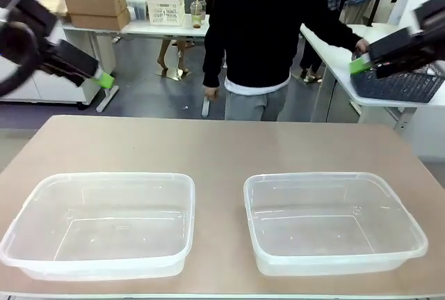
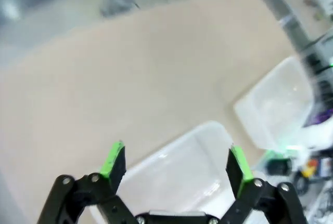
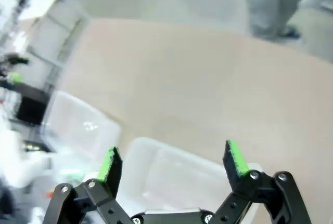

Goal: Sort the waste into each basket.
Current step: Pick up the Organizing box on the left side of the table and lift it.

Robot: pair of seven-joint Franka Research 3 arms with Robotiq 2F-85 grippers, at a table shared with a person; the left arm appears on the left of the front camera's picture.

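Front view. Nearest the camera, two clear tubs stand side by side on the table (image 1: 222,140), the left tub (image 1: 104,234) and the right tub (image 1: 334,234) a little apart. Both are open side up with nothing in them. The layout suggests one receptacle per kind of waste, each on its own arm's side. Above and to either side, both arms are raised off the table, probably to leave the middle free for the person's work. In the left wrist view, the left gripper (image 2: 177,156) hangs over the left tub with its jaws spread wide and nothing between them. In the right wrist view, the right gripper (image 3: 172,155) hangs likewise over the right tub, jaws spread and unloaded. At the far edge a person (image 1: 257,28) stands turned toward a side table (image 1: 348,70), one arm reaching to a grey basket (image 1: 400,85). The basket's contents cannot be made out. The waste is judged not yet delivered, perhaps due from that basket, and sorting is not yet begun.
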